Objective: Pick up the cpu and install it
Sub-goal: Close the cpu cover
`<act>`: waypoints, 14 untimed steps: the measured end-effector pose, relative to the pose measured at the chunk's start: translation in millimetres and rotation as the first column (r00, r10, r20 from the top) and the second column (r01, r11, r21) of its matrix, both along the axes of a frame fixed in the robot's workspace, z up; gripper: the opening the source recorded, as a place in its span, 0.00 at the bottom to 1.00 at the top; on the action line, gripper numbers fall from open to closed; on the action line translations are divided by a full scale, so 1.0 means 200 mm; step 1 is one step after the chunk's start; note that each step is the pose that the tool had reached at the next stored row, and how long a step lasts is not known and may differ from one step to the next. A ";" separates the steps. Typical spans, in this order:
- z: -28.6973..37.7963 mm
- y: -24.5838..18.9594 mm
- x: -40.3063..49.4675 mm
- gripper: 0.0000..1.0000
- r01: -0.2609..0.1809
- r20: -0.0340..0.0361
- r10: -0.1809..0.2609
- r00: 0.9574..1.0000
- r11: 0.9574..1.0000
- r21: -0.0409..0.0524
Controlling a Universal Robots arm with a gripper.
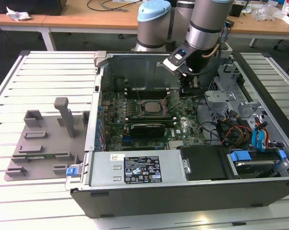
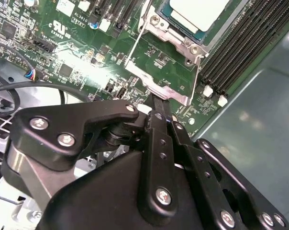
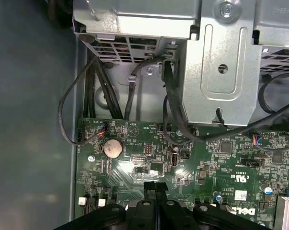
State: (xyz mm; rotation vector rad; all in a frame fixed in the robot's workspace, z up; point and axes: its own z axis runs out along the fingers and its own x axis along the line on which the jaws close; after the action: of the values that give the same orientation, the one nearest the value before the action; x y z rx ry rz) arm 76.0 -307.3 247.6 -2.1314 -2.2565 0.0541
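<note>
The cpu (image 2: 198,10), a pale silver square, lies inside the metal-framed socket (image 2: 169,34) on the green motherboard (image 2: 82,62). In the exterior view the cpu (image 1: 150,106) sits mid-board inside the open computer case. My gripper (image 2: 159,102) is shut, its black fingers pressed together with nothing between them. The tips stand at the shiny metal tab on the socket frame's edge, a short way from the cpu. In the first wrist view the gripper (image 3: 155,185) hovers just above the board. In the exterior view the gripper (image 1: 184,92) hangs to the right of the socket.
A grey fixture plate (image 1: 41,146) with upright posts lies on the slatted table at the exterior view's left. Memory slots (image 2: 240,52) flank the socket. A metal drive cage (image 3: 221,62), black cables (image 3: 130,96) and a coin battery (image 3: 112,147) crowd the case.
</note>
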 end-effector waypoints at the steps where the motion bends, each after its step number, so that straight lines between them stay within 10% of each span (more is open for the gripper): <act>1: 0.000 0.000 -0.003 0.11 0.000 0.000 0.000 1.000 1.000 0.000; 14: 0.000 0.000 -0.174 0.11 0.000 0.002 0.000 1.000 1.000 0.000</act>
State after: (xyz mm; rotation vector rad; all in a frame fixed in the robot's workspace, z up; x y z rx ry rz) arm 41.1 -307.3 247.5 -2.1323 -2.2575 0.0521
